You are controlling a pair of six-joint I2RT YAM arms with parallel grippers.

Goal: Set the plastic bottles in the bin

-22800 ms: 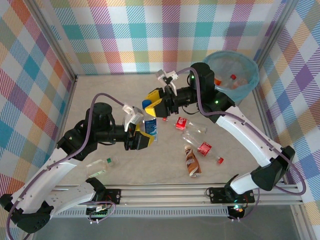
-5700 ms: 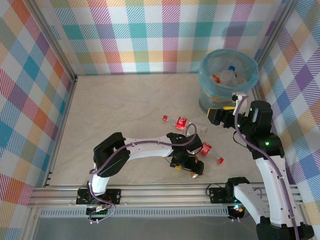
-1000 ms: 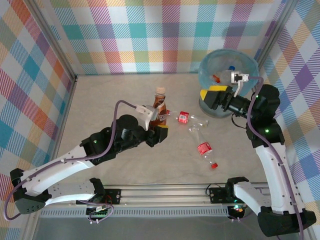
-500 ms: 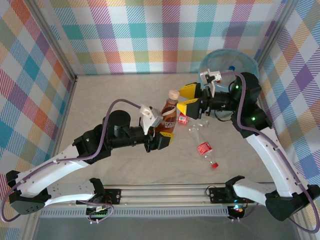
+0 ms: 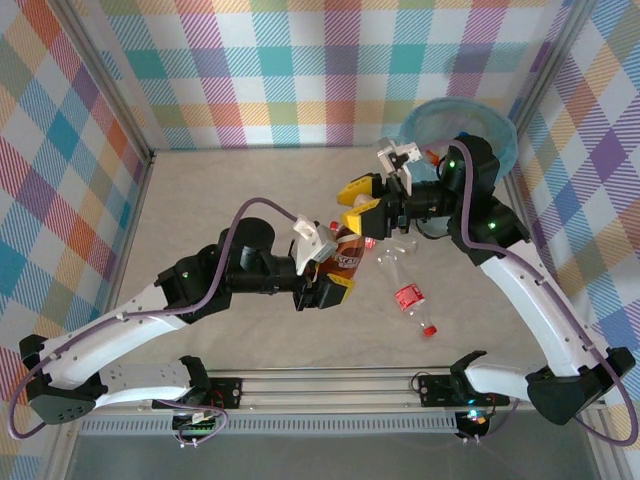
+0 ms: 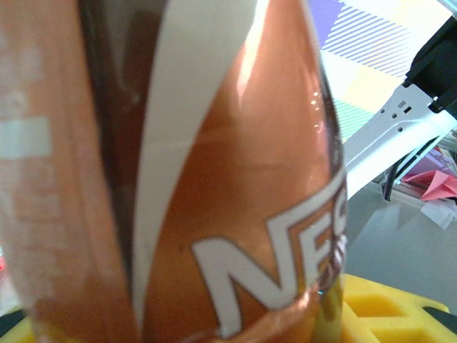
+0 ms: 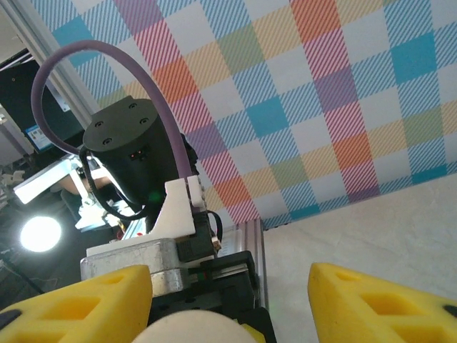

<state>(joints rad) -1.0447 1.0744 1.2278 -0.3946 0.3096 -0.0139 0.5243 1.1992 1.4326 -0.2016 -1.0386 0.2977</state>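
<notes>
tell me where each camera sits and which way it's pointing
Top external: above and behind the arm bases, looking down at the table; both arms show, left gripper holding the brown bottle, right gripper at its upper end.
Left wrist: on the left gripper, facing the bottle close up; a yellow finger shows.
Right wrist: on the right gripper, facing the left arm over the bottle's cap; both yellow fingers show.
Shared: all catch that bottle.

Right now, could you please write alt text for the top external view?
The left gripper holds a brown bottle over mid-table while the right gripper, jaws open, straddles its top. Two clear bottles lie nearby; the bin stands far right.
</notes>
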